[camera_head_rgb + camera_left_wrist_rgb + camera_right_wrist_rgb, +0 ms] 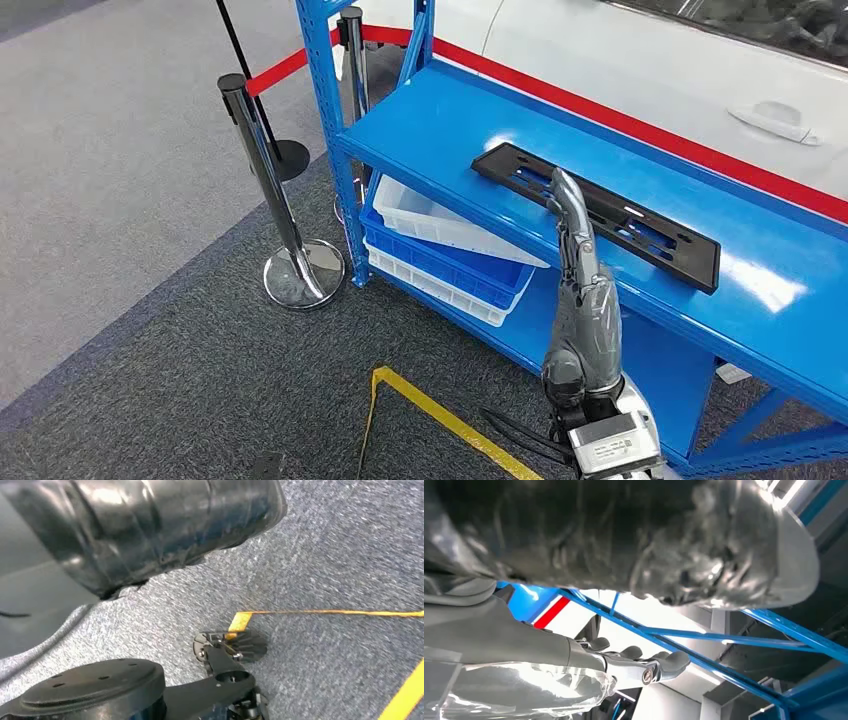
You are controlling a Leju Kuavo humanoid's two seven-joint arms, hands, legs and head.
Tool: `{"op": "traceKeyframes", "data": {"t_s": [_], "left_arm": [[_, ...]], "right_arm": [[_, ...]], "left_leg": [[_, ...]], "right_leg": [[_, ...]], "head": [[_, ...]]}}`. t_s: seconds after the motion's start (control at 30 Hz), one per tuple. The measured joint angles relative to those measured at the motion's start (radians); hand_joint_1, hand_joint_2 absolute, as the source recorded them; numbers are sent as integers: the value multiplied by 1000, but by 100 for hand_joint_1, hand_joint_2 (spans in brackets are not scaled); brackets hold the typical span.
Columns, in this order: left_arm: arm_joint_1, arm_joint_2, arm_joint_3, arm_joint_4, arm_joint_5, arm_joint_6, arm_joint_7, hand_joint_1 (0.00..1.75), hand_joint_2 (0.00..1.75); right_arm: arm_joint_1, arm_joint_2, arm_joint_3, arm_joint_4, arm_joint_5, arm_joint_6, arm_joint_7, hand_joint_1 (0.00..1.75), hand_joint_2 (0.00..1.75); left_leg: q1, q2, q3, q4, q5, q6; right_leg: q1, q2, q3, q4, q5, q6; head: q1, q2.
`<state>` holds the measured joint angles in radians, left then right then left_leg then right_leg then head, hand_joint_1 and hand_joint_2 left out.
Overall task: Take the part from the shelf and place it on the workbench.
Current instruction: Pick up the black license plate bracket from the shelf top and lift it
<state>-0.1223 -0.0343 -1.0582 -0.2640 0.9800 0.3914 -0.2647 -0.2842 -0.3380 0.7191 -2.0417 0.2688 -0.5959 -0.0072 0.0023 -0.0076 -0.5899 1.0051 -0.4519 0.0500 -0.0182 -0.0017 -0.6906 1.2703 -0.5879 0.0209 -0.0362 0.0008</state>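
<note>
Part (pixel 598 213), a long black slotted plate, is laid flat on the shelf (pixel 440 130) near its front edge, where the right hand (pixel 580 290) is stretched over it with fingers extended (nothing gripped yet), presumably for a pickup.

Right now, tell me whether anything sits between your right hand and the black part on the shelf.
Nothing visible does. The right hand reaches over the blue shelf, its fingertips at the near edge of the black part, which lies flat with bare shelf around it.
</note>
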Motion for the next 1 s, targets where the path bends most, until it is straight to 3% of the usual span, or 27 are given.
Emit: {"op": "traceKeyframes", "data": {"t_s": [0.1, 0.13, 0.2, 0.27, 0.33, 0.43, 0.53, 0.57, 0.6, 0.63, 0.73, 0.8, 0.87, 0.93, 1.0], "left_arm": [[2, 0, 0, 0, 0, 0, 0, 0, 0], [3, 0, -1, 0, 1, 0, 0, 0, 0], [3, 0, -1, 0, 1, 0, 0, 0, 0], [1, -1, -3, 0, 1, -1, 0, 0, 0], [-1, -1, -5, 0, 1, -2, 0, 0, 0], [-1, 0, -6, 0, 0, -2, 0, 0, 0], [-1, 0, -10, 0, -3, -2, 1, 0, 0], [0, 0, -11, 0, -4, -2, 2, 0, 0], [2, 0, -13, 0, -5, -2, 2, 0, 0], [3, 0, -14, 0, -6, -2, 2, 0, 0], [1, 0, -17, 0, -8, -5, 2, 0, 0], [-2, 0, -20, 0, -10, -10, 3, 0, 0], [-1, 0, -23, 0, -12, -13, 3, 0, 0], [1, 0, -23, 0, -12, -15, 3, 0, 0], [0, 0, -23, 0, -12, -18, 4, 0, 0]], "right_arm": [[4, 0, 0, 2, 0, 0, 0, 0, 0], [5, 0, 0, 2, 0, 0, 0, 0, 0], [6, 0, 0, 3, 0, 0, 0, 0, 0], [6, 0, 0, 3, 0, 0, 0, 0, 87], [6, 0, 0, 3, 0, -1, 0, 0, 175], [5, -1, 0, 2, 2, -6, -1, 0, 175], [8, 0, 0, 2, 15, -23, -3, 0, 175], [10, 0, 0, 2, 24, -30, -3, 0, 175], [12, 0, 0, 2, 33, -37, -3, 0, 175], [15, 0, 0, 2, 45, -43, -2, 0, 175], [19, 0, 0, 2, 92, -56, 7, 0, 175], [19, 0, 0, 1, 115, -61, 16, 0, 87], [19, 0, 0, 1, 121, -69, 24, 0, 0], [19, 0, 0, 1, 114, -79, 25, 0, 0], [20, 0, 0, 1, 101, -85, 21, 0, 0]], "left_leg": [[-4, -2, 6, 1, -6, 3], [-6, -3, 12, 1, -10, 3], [-8, -6, 24, 4, -19, -1], [-10, -8, 26, 9, -27, -8], [-10, -9, 24, 9, -29, -15], [-8, -6, 12, 40, -54, -31], [-2, -3, -80, 217, -131, -46], [1, -2, -112, 269, -142, -49], [3, -1, -130, 290, -137, -51], [4, 0, -128, 273, -113, -51], [5, 2, -47, 85, -11, -45], [1, 2, -15, 15, 7, -38], [-2, 0, -13, 10, 6, -29], [1, 0, -8, 1, 10, -18], [1, 0, -3, -7, 13, -9]], "right_leg": [[0, 0, -32, 40, 16, -2], [1, 0, -22, 9, 47, -6], [4, 1, 33, -119, 123, -16], [8, 2, 77, -215, 151, -23], [12, 3, 86, -238, 146, -26], [5, 1, 98, -251, 149, -38], [2, -3, 107, -255, 145, -45], [2, -3, 107, -255, 143, -46], [2, -2, 109, -254, 142, -46], [2, -1, 111, -254, 140, -45], [3, 1, 122, -252, 130, -36], [5, 1, 124, -251, 127, -26], [6, 1, 124, -254, 127, -15], [5, 0, 120, -241, 114, -6], [6, 0, 81, -159, 66, -4]], "head": [[0, 0], [0, 0], [0, 0], [0, 0], [0, 0], [-3, 0], [-8, 0], [-8, 0], [-8, 0], [-9, 0], [-8, 0], [-8, 0], [-7, 0], [-6, 0], [-2, 0]]}}
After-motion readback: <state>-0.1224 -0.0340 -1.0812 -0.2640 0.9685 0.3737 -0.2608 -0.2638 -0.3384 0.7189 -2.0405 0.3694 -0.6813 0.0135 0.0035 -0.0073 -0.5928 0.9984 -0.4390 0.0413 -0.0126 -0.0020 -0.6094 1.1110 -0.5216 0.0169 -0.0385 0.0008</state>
